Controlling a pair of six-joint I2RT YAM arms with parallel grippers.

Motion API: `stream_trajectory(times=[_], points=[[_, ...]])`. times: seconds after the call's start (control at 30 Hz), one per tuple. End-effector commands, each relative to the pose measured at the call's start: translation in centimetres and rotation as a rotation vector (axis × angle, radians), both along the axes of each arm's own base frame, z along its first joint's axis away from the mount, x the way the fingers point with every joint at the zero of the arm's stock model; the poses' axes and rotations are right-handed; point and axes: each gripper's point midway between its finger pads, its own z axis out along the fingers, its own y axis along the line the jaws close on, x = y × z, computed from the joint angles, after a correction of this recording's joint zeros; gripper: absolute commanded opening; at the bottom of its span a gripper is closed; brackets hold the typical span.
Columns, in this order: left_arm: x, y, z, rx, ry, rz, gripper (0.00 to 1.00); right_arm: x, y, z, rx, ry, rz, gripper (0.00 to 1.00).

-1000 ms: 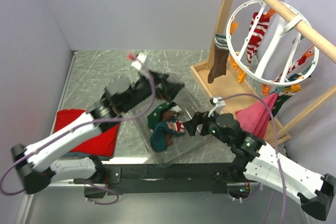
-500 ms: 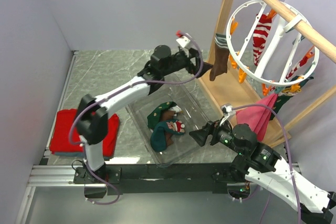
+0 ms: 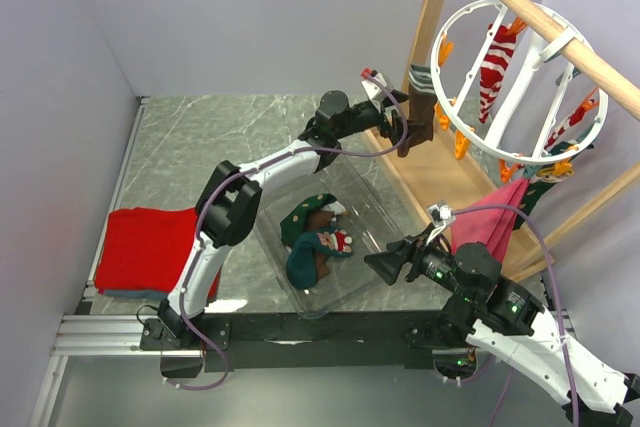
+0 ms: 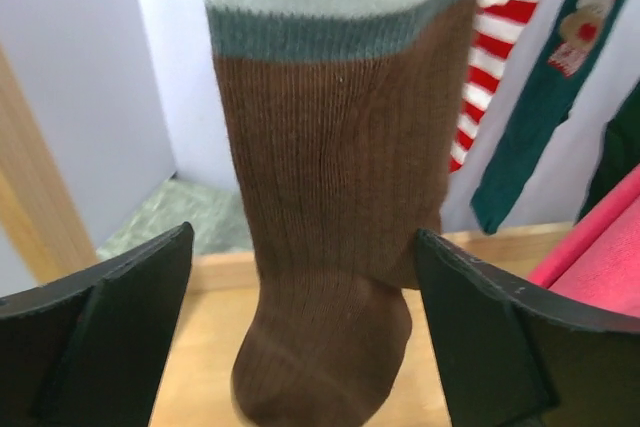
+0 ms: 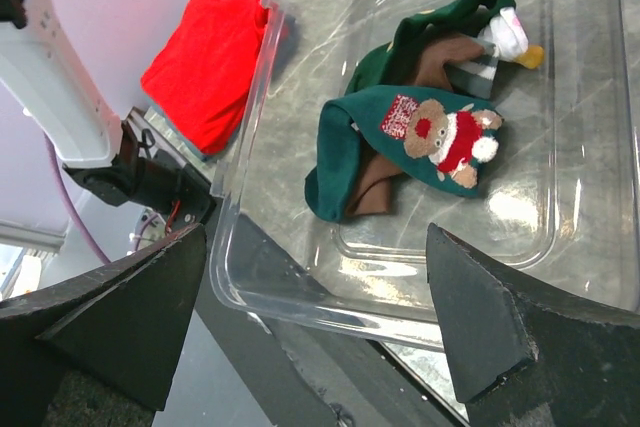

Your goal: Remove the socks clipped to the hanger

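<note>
The white ring hanger (image 3: 462, 12) hangs from a wooden rail at the back right. A brown sock (image 3: 418, 115) with a green-and-white cuff, a red-and-white striped sock (image 3: 493, 65), a pink sock (image 3: 487, 227) and dark green socks (image 3: 545, 185) hang from its pegs. My left gripper (image 3: 405, 125) is open around the brown sock (image 4: 330, 247), one finger (image 4: 110, 327) on each side, apart from it. My right gripper (image 3: 380, 265) is open and empty over the near right rim of a clear tray (image 5: 250, 247). Two green socks (image 5: 420, 137) lie in that tray.
The clear tray (image 3: 268, 232) sits mid-table. A folded red cloth (image 3: 150, 247) lies at the near left and shows in the right wrist view (image 5: 215, 57). The wooden rail frame (image 3: 540, 17) and its base board (image 3: 440, 182) stand at the right, against the wall.
My left arm has swung from over the tray out to the brown sock on the hanger. My right arm has drawn back toward the near edge, gripper staying open.
</note>
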Motion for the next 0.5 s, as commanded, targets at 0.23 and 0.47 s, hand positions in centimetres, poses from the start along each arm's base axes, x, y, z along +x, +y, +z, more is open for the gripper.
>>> stream_trajectory(times=[0.23,0.47], points=[[-5.6,1.0,8.7,-0.206,-0.111,-0.251,0.34,0.1,0.3,0.6,0.001,0.011,0.003,0.95],[-7.6,2.4,9.9,-0.19,0.005,-0.27,0.06,0.1,0.0,1.7,0.024,0.032,-0.025,0.93]])
